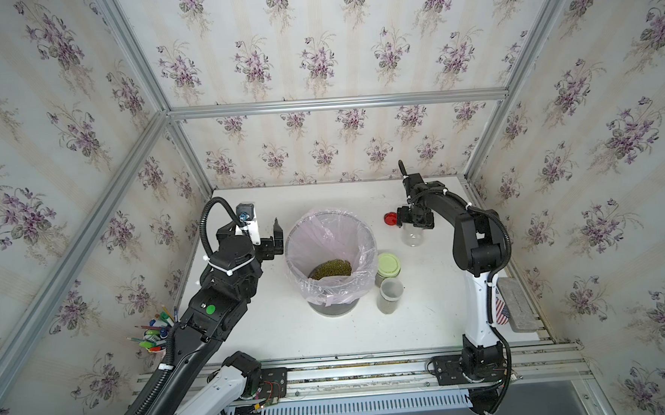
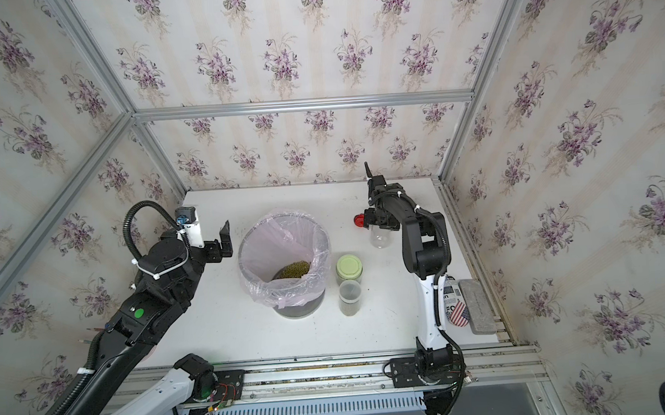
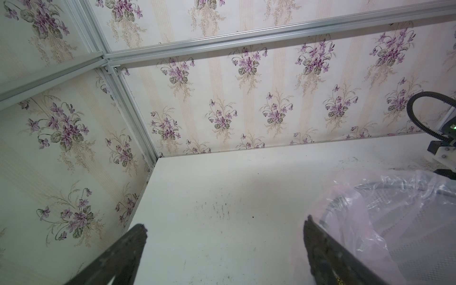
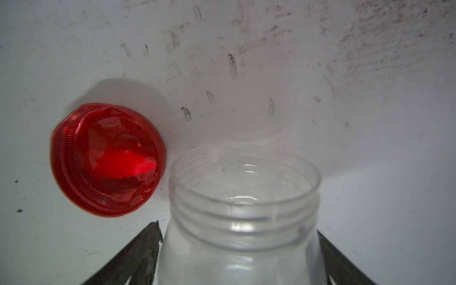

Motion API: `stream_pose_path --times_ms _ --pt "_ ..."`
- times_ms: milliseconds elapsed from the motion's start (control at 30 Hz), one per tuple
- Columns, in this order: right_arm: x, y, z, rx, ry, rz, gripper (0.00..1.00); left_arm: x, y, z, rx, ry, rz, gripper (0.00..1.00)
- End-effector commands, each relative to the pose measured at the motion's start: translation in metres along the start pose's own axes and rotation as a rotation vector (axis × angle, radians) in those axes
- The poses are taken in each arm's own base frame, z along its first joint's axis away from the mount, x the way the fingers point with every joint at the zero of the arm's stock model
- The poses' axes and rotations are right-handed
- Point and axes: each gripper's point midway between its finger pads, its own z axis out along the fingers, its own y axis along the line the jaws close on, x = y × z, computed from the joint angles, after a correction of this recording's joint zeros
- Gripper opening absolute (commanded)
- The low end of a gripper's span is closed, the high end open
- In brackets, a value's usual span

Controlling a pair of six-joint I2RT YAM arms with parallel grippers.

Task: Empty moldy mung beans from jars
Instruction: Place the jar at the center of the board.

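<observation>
The left pincer (image 3: 224, 225) hangs with its jaws spread wide and nothing between them, above the tabletop (image 1: 290, 335) just left of the bin (image 1: 334, 309). At the near left edge, a cup of pens (image 1: 156, 335) stands beside the left arm.

Nearest among the task's things, right of the bin, an open jar (image 1: 390, 297) stands upright with mung beans (image 1: 389, 308) in its lower part. Just behind it stands a jar with a pale green lid (image 1: 388, 266), closed; whether the two touch cannot be told.

The bin stands mid-tabletop, lined with a pink bag (image 1: 313, 237) that folds over its rim. More of the beans lie heaped at its bottom.

Farther back on the right, an empty jar (image 1: 412, 239) lies on its side, lidless, on the tabletop. A red lid (image 4: 107, 160) lies flat just left of it.

The right pincer (image 4: 238, 230) reaches down around this jar. Its fingers (image 4: 138, 254) flank the jar's body on both sides, close to the wall. Whether they press the jar or stand free of it cannot be told.
</observation>
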Motion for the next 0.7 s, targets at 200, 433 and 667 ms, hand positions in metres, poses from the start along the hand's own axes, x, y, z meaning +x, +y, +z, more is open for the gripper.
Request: stream_pose_path --times_ms 200,433,667 --pt "-0.001 -0.007 -0.014 0.034 -0.010 0.012 0.89 -0.006 0.001 0.000 -0.003 -0.024 -0.016 1.00" --pt "-0.003 -0.014 -0.025 0.066 -0.031 0.015 0.89 -0.007 0.001 -0.001 -0.003 -0.026 -0.015 1.00" --pt "-0.005 -0.017 -0.034 0.074 -0.045 0.015 0.89 -0.007 0.001 -0.001 -0.003 -0.027 -0.016 1.00"
